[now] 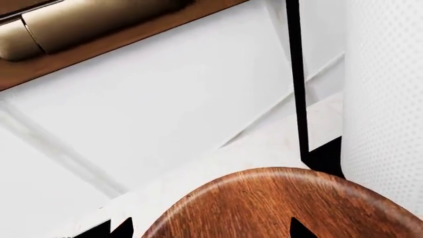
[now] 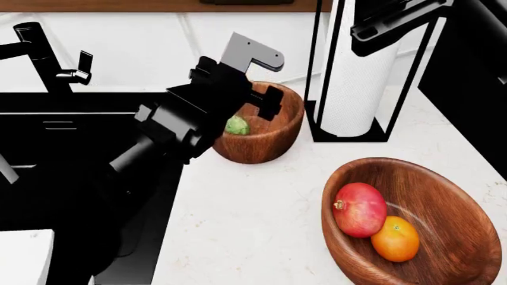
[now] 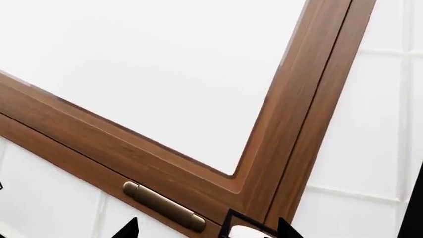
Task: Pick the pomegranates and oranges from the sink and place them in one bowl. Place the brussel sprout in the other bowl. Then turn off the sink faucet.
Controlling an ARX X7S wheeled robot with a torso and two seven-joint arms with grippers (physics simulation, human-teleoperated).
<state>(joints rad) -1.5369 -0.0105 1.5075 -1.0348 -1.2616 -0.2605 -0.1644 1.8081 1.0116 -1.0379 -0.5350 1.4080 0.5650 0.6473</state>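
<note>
Inside the smaller grained-wood bowl (image 2: 273,139), leafy green sprout (image 2: 236,125).

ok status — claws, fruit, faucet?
Left claw over the smaller bowl, jaw state unclear. Brussel sprout in it. Pomegranate and orange in the larger bowl. Faucet untouched; right claw near the paper towel roll.

The rim of a reddish-brown wooden bowl (image 1: 278,203) fills the lower part of the left wrist view, resting on the white counter (image 1: 218,163). Beside it stands a dotted white paper towel roll (image 1: 387,99) with a thin black holder rod (image 1: 297,74). Behind is a white tiled wall (image 1: 145,99), a wooden frame (image 1: 99,47) and a brass handle (image 1: 73,22).
</note>
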